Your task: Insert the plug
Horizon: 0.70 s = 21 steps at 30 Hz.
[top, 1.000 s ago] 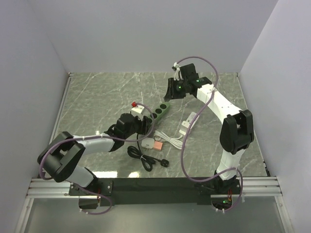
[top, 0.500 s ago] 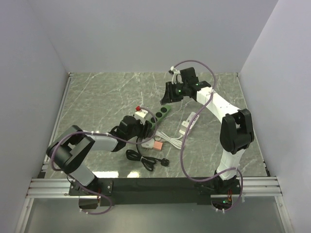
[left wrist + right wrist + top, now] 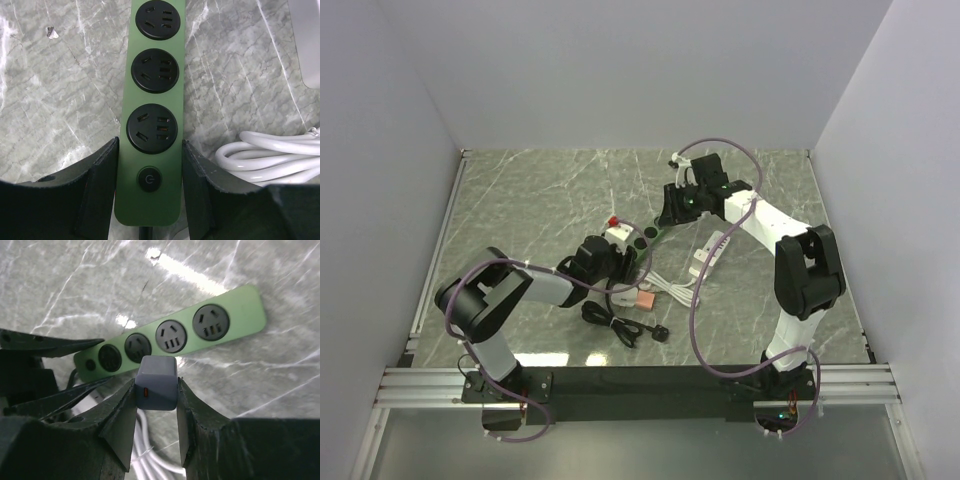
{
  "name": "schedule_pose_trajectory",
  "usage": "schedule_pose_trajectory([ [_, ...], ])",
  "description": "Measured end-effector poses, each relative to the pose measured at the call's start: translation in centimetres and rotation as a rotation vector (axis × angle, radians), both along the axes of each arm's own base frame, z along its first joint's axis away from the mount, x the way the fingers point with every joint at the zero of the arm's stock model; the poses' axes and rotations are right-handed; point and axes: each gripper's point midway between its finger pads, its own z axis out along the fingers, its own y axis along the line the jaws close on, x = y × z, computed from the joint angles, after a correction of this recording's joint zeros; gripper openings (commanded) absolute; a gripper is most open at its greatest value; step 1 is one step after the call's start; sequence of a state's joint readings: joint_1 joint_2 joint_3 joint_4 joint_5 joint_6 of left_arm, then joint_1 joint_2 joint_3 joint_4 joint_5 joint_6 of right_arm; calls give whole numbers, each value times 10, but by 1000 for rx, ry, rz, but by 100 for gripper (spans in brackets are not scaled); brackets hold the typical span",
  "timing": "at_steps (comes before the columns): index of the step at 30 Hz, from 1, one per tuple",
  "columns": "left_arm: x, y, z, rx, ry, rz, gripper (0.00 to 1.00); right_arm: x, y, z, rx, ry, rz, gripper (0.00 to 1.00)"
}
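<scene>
A green power strip (image 3: 152, 100) with four black sockets and a round black switch lies on the marble table; it also shows in the top view (image 3: 648, 236) and in the right wrist view (image 3: 172, 340). My left gripper (image 3: 150, 145) is shut on the strip's switch end, one finger pressed on each long side. My right gripper (image 3: 156, 385) is shut on a grey-white plug block (image 3: 157, 382) with a small red mark. It holds the block in the air just above the strip's sockets. In the top view the right gripper (image 3: 672, 205) is at the strip's far end.
A white power strip (image 3: 708, 252) lies right of the green one, with its coiled white cable (image 3: 665, 288) in front. A pink block (image 3: 644, 300) and a coiled black cable (image 3: 620, 325) lie near my left gripper (image 3: 610, 255). A white adapter sits beside it.
My left arm has come down, and its gripper now sits around the strip's switch end. My right gripper has come down toward the strip with the plug block.
</scene>
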State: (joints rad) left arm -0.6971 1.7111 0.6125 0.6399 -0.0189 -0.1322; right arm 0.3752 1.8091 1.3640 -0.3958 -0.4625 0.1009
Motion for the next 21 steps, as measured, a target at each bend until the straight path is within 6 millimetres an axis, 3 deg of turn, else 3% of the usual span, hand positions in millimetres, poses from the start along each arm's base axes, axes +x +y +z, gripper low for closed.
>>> schedule_pose_trajectory([
  [4, 0, -1, 0, 9, -9, -5, 33, 8, -2, 1, -22, -57, 10, 0],
  [21, -1, -4, 1, 84, 10, -41, 33, 9, -7, -5, -77, -194, 121, 0],
])
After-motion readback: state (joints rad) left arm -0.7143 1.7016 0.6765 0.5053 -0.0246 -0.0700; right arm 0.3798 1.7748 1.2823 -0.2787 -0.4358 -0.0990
